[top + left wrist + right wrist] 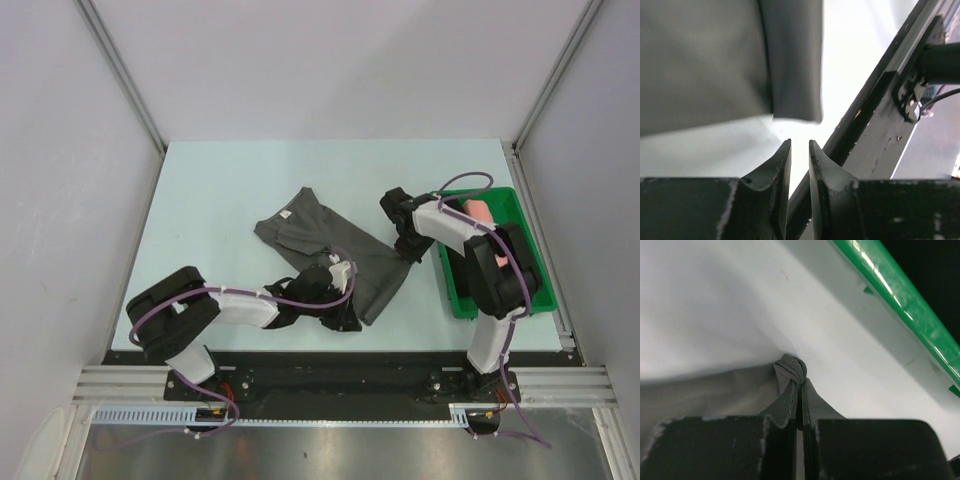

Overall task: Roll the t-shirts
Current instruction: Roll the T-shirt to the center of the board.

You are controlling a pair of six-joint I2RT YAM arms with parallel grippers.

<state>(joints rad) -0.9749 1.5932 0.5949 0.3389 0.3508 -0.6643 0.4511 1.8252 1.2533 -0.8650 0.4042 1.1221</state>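
Grey t-shirt (320,240) lay diagonally, neck away from green tray (452,288). Wrist views showed right gripper (800,382) pinching its edge, left gripper (800,146) parted, empty.

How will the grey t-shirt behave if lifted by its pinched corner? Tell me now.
Probably floppy: the grey t-shirt lies flat and creased, so it should drape from the right hand pinching its bunched corner. Pushed, it would likely wrinkle rather than slide whole across the table.

Top view looks down on the whole table (220,200); both wrist views closely skim the grey t-shirt (312,230).
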